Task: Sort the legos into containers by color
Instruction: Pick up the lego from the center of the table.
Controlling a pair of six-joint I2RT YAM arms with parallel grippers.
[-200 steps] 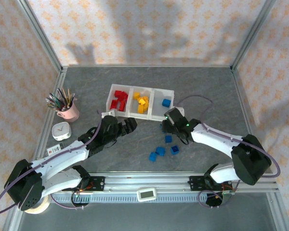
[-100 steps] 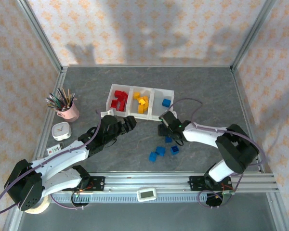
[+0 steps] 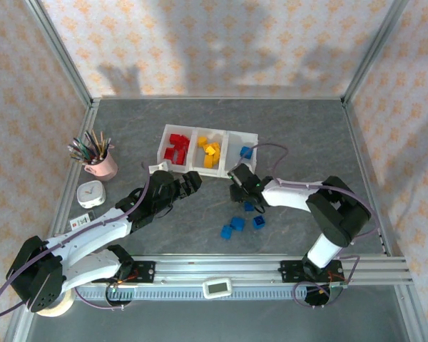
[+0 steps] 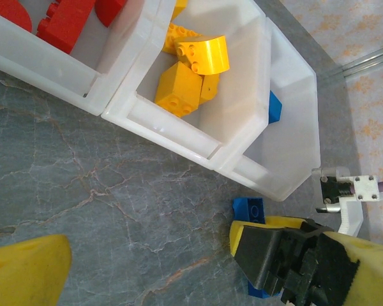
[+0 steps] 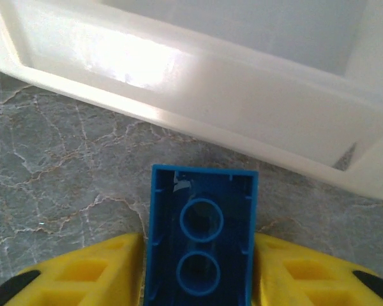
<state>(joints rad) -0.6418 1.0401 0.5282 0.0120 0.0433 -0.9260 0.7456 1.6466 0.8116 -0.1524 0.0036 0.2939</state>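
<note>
The right claw (image 3: pixel 237 187) is shifted leftward, closer to the near wall of the white tray (image 5: pixel 210 83), and is closed against a blue lego brick (image 5: pixel 201 236); its elbow is drawn inward.

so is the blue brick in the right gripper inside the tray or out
Out. The blue brick sits in the right gripper over the bare table, on the near side of the tray wall.

Right wrist view: blue brick (image 5: pixel 201 236) cut off at the bottom edge; left wrist view: red bricks (image 4: pixel 64 22) cropped at top; blue lego (image 4: pixel 274 108) half hidden behind tray wall (image 4: pixel 255 83).
</note>
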